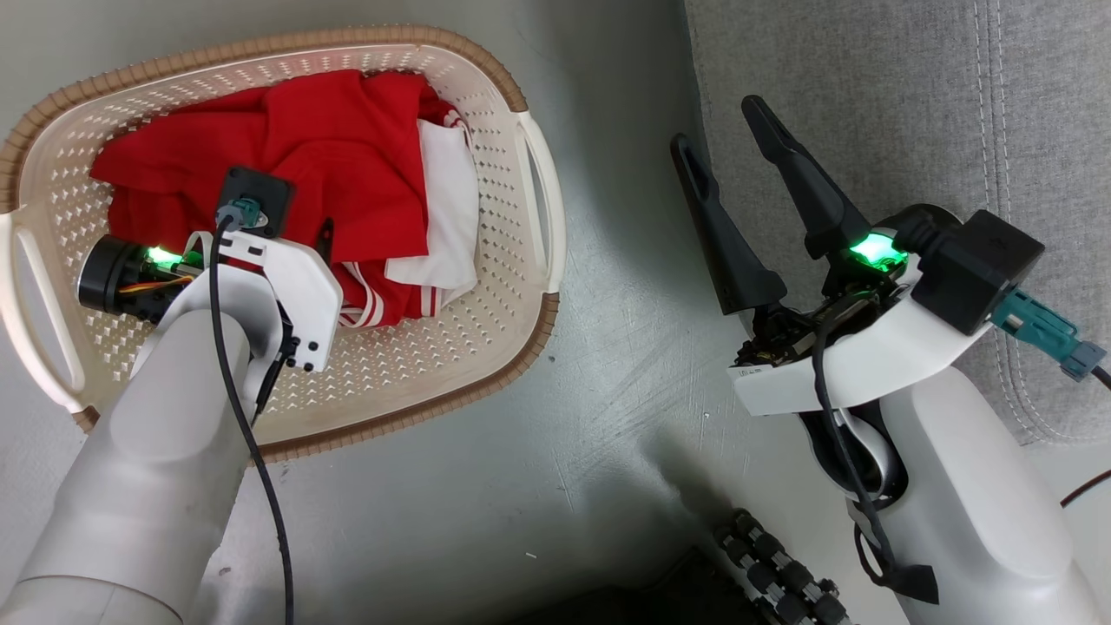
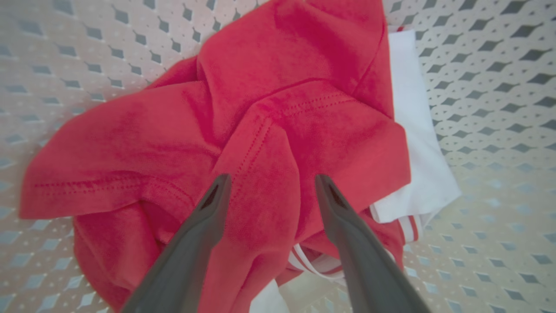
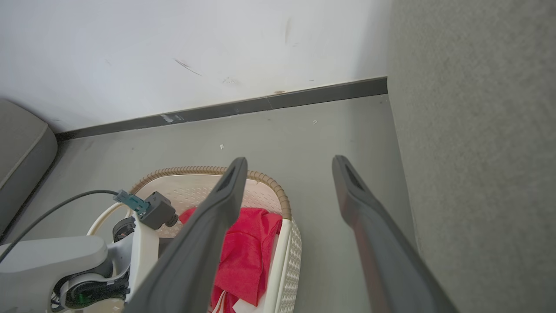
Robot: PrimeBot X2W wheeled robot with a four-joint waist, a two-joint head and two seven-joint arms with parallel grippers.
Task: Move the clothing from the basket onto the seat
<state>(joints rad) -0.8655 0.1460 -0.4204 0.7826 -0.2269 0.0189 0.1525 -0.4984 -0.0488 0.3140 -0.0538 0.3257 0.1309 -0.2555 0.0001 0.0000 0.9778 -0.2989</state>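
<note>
Clothing (image 1: 347, 148) heaped in basket (image 1: 486, 347), left pincer (image 2: 269, 182) spread

You've got a grey floor (image 1: 608, 451) in the head view, dull and smooth, with pale scuffs streaked across it. In the right wrist view that floor runs back to a white wall (image 3: 173, 48), and you can see a few dark marks on the paint. A dark skirting board (image 3: 269, 104) lines the join, chipped pale at one spot. A white speck (image 3: 221, 147) lies near it. At the left edge, a grey rounded cushion (image 3: 21, 148) reaches the wall.
</note>
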